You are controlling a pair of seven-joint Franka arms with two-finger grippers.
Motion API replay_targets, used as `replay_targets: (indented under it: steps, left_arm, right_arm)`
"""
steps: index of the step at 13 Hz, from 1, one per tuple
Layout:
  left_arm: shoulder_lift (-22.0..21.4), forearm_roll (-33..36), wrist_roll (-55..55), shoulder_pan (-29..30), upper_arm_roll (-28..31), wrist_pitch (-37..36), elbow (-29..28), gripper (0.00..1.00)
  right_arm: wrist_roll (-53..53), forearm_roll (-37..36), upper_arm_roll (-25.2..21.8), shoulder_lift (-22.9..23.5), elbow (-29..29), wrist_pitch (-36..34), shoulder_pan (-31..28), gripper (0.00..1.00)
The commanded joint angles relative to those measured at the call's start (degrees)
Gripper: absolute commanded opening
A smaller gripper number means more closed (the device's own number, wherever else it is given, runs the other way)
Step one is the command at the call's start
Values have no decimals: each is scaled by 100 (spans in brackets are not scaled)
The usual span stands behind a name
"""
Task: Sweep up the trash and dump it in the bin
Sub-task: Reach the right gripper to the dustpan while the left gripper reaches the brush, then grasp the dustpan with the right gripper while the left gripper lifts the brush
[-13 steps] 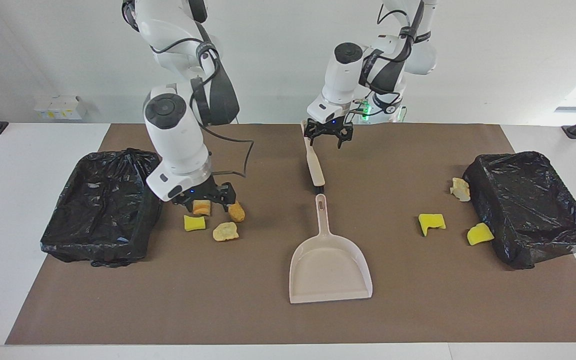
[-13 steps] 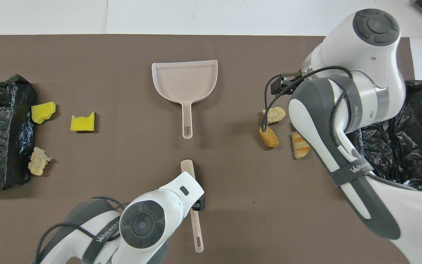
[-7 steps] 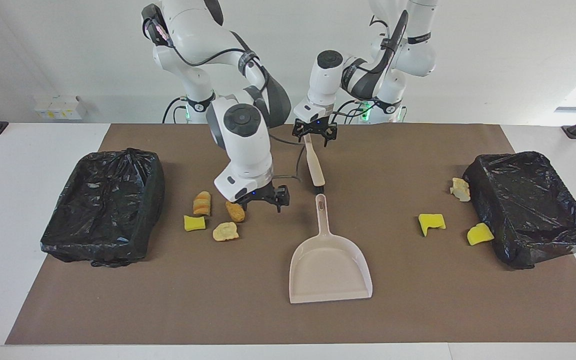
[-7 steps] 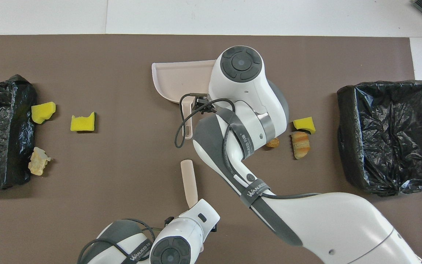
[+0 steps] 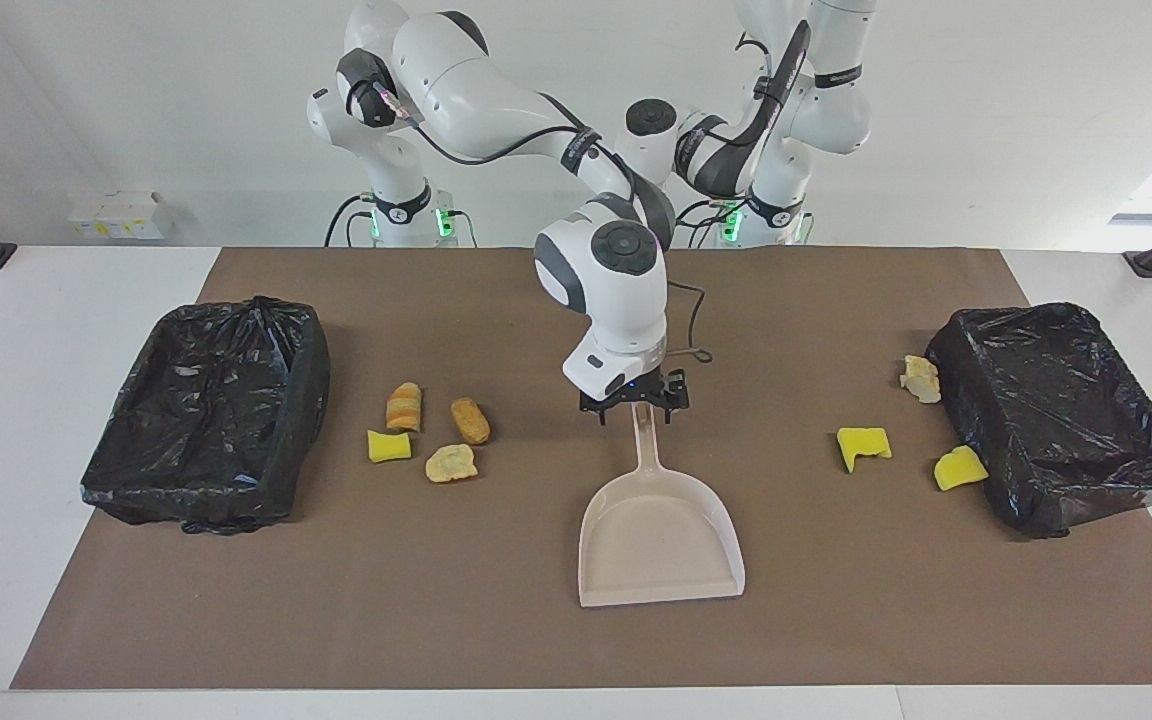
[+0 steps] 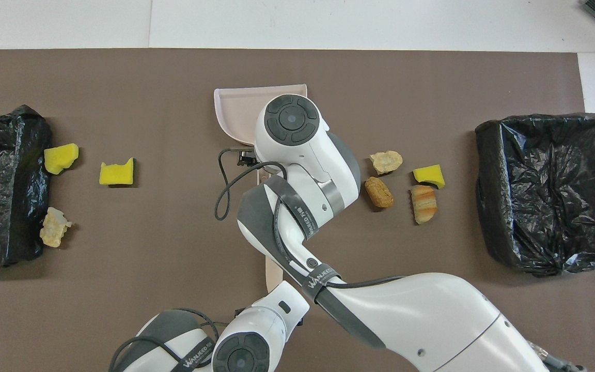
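Trash lies in two clusters on the brown mat (image 5: 496, 620) at either side of the beige dustpan (image 5: 658, 540). Toward the right arm's end sit four scraps beside a black-lined bin (image 5: 206, 410): a striped orange-brown chunk (image 5: 403, 406), a small yellow sponge piece (image 5: 388, 446), a brown bread-like chunk (image 5: 470, 421) and a pale tan chunk (image 5: 451, 463). Toward the left arm's end sit three more: a yellow sponge piece with a notch (image 5: 863, 446), a yellow sponge piece touching the second black-lined bin (image 5: 1066, 415) at (image 5: 960, 468), and a pale crumbly chunk (image 5: 920, 379) against that bin's wall nearer to the robots. None of the scraps lies in the dustpan or in either bin. The dustpan rests flat mid-table, its handle pointing toward the robots. The right gripper (image 5: 635, 403) stands low over the end of that handle with its fingers spread on either side of it; whether they touch it cannot be told. The left gripper is hidden in the facing view by the right arm's wrist; its arm reaches in near the robots' edge, closed, by the handle of the beige brush (image 6: 273, 271), of which only a short piece shows in the overhead view; whether it grips the brush cannot be seen.
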Motion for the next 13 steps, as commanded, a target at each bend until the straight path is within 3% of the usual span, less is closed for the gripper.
replay_targets:
  steps: [1,6,7,9,10,11,13]
  left_arm:
    - [-432,-52,-56,-16,98,-663,-52,0]
    - [-1127,27,40,615,107,-1947,-43,0]
    - [-1241,105,49,782,116,-2089,-26,0]
    - [-1278,219,355,1186,107,-2457,271,0]
    - [-1269,281,548,1458,107,-2650,421,0]
    - [-1269,290,776,1809,98,-2687,509,0]
    - [-1216,439,1548,2354,98,-2679,572,0]
  right_arm:
    - [-487,-157,29,170,45,31,-18,100]
    - [-779,-219,29,293,45,461,-1,84]
    - [-806,-236,29,293,45,471,-1,75]
    - [-894,-254,21,293,45,558,8,44]
    - [-894,-315,29,302,45,576,8,9]
    - [-868,-324,3,293,45,559,34,0]
    - [-867,-325,-23,276,63,489,-9,0]
